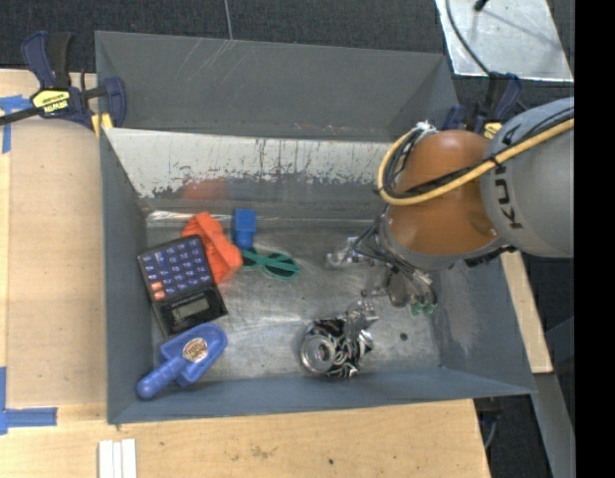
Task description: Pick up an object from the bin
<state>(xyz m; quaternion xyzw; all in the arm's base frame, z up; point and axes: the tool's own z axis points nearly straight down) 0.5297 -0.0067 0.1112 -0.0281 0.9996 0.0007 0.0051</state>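
Blue plastic scoop-like tool (180, 358) lies near-left; rightward, a crumpled silver-and-black metal wad (334, 347) sits against the near wall. Just behind and right of it hangs the gripper (387, 292), open or closed impossible to tell; it should probably centre over the wad before descending.

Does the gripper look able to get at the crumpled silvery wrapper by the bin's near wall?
Probably yes: the gripper is right beside the wrapper, and nothing lies on or between them; the near wall crowds one side.
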